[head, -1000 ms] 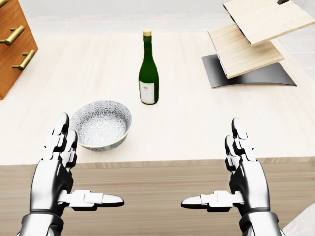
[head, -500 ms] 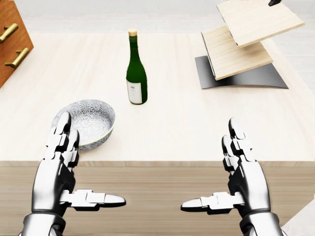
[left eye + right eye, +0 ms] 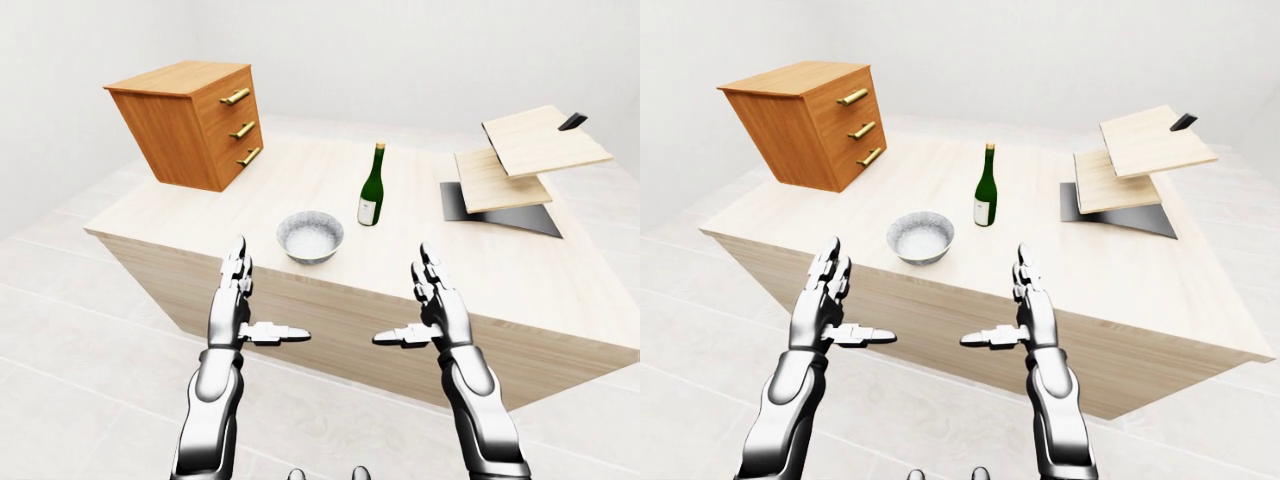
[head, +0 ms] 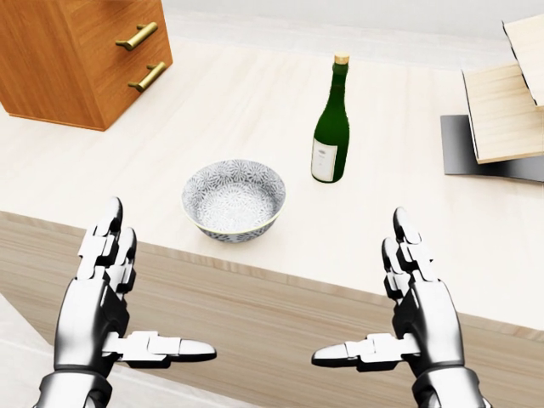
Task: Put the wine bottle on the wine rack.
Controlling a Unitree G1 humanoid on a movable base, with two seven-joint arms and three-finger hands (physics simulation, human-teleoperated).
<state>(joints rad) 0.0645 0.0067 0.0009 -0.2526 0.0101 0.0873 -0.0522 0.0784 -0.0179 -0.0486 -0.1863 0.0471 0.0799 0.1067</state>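
The wine bottle (image 4: 331, 121) is found standing upright on the pale wooden table (image 4: 255, 110), just right of and above a patterned bowl (image 4: 233, 200) in the head view, with the wine rack (image 3: 528, 160) of slanted wooden shelves on a dark base set well apart at the table's right side and a wooden drawer cabinet (image 3: 190, 121) at its left. The left hand (image 4: 106, 297) and right hand (image 4: 415, 304) are held below the table's near edge, touching nothing. On both, the fingers are close together and the thumbs are turned inward toward each other.
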